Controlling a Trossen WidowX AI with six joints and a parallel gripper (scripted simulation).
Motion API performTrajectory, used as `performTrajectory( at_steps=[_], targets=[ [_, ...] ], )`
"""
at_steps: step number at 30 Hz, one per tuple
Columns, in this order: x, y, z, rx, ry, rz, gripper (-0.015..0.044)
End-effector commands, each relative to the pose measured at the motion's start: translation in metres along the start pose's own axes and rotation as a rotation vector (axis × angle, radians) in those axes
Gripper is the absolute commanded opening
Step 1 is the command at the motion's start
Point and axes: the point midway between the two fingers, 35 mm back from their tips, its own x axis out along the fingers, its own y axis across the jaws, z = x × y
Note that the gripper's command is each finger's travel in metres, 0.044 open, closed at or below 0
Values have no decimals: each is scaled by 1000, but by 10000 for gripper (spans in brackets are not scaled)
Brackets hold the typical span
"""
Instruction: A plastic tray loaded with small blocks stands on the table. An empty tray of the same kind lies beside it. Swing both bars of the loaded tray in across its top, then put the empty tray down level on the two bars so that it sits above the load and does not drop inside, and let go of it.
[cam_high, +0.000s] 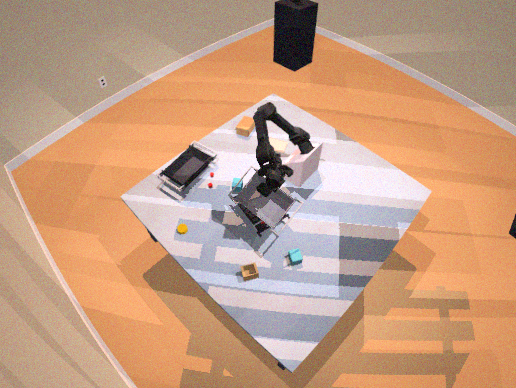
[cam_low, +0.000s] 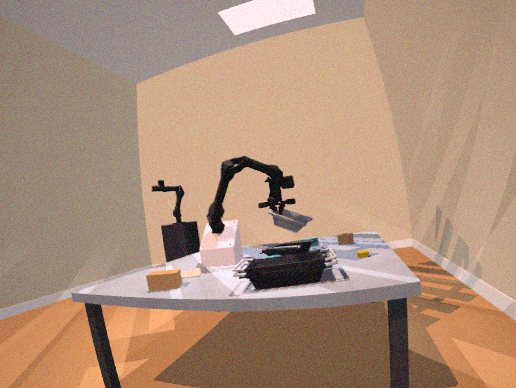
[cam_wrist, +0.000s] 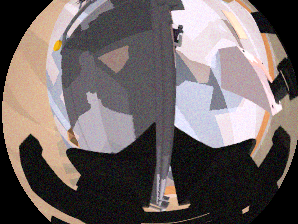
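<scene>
The grey empty tray (cam_high: 272, 210) (cam_low: 291, 221) (cam_wrist: 110, 37) hangs tilted in the air above the table. My gripper (cam_high: 268, 188) (cam_low: 279, 209) (cam_wrist: 161, 125) is shut on its wall, which runs between the fingertips in the wrist view. The black loaded tray (cam_high: 251, 215) stands on the table under it, mostly hidden by the held tray in the top view. No red shows at its uncovered end. Thin wire loops show around both trays in the top view; how the loaded tray's bars lie cannot be made out.
Another black tray with wire bars (cam_high: 187, 167) (cam_low: 287, 273) stands near the table edge. Around are cyan blocks (cam_high: 237, 184) (cam_high: 295, 256), a brown open box (cam_high: 243, 273), a yellow disc (cam_high: 182, 229) (cam_low: 363, 254), red bits (cam_high: 212, 174), an orange block (cam_high: 245, 126) (cam_low: 164, 280) and my arm's pink base (cam_high: 306, 167).
</scene>
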Motion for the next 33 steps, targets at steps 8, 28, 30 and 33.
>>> performTrajectory(
  at_steps=[8,28,30,33],
  targets=[
    [1,8,45,194,-27,17,0],
    [2,9,47,206,-29,17,0],
    [2,9,47,206,-29,17,0],
    [2,9,47,206,-29,17,0]
  ],
)
